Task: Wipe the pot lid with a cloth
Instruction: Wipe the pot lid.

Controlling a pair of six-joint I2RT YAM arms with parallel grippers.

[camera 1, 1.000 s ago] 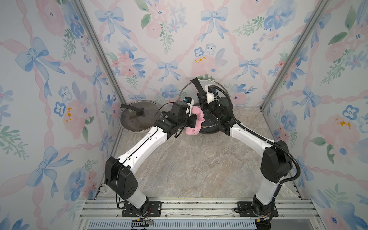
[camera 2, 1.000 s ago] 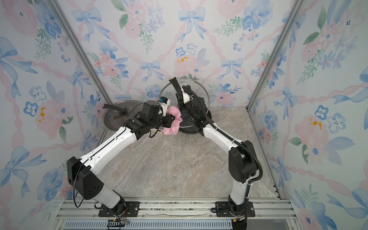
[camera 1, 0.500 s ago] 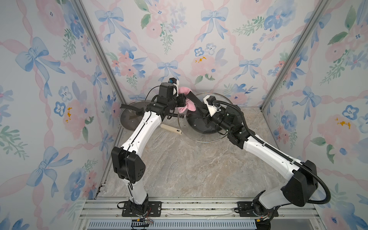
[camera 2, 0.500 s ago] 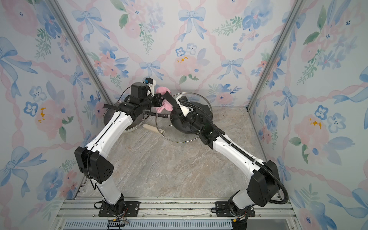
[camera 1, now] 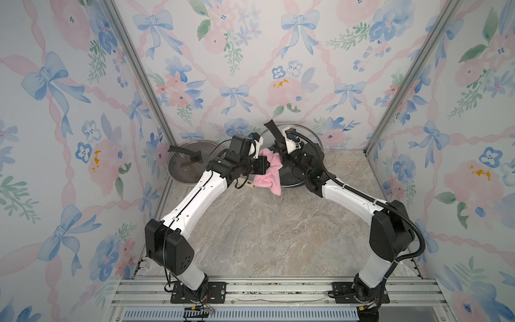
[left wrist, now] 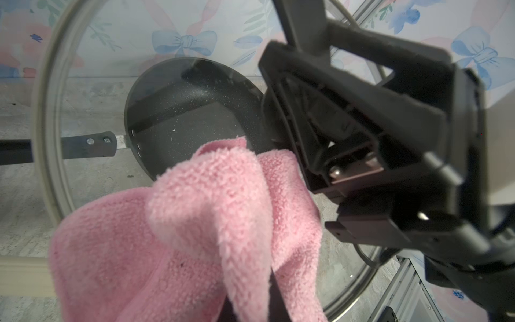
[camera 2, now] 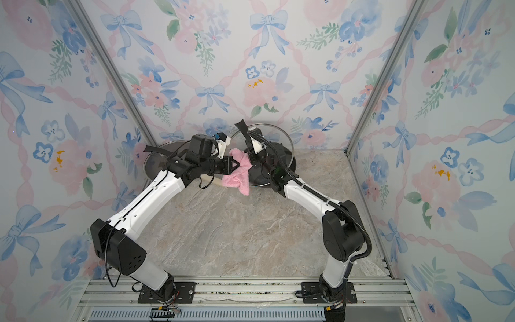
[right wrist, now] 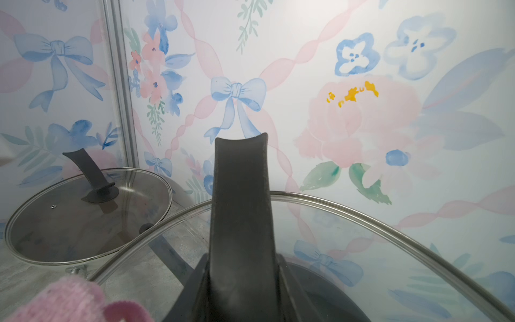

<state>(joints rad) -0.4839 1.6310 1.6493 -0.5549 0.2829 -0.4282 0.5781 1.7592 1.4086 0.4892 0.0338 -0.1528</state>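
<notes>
The pot lid (camera 1: 312, 133) (camera 2: 281, 131) is clear glass with a metal rim and a long black handle (right wrist: 239, 209). It stands tilted up at the back of the table. My right gripper (camera 1: 282, 149) (right wrist: 242, 301) is shut on the base of that handle. The pink fuzzy cloth (camera 1: 269, 172) (camera 2: 239, 174) (left wrist: 195, 223) hangs from my left gripper (camera 1: 266, 166) (left wrist: 250, 306), which is shut on it and mostly buried in its folds. The cloth sits against the handle side of the lid, next to the right gripper's fingers (left wrist: 320, 133). A corner of the cloth (right wrist: 69, 301) also shows in the right wrist view.
A black frying pan (camera 1: 289, 179) (left wrist: 189, 111) lies under and behind the raised lid. A pot under a second glass lid (camera 1: 185, 164) (right wrist: 83, 217) stands at the back left corner. A beige handle (camera 2: 211, 181) lies under the left wrist. Marble table (camera 1: 278, 237), walls close around.
Since half a second ago, my left arm has swung down and right with the cloth, back to the lid. My right arm has drawn back, and the lid is more upright.
</notes>
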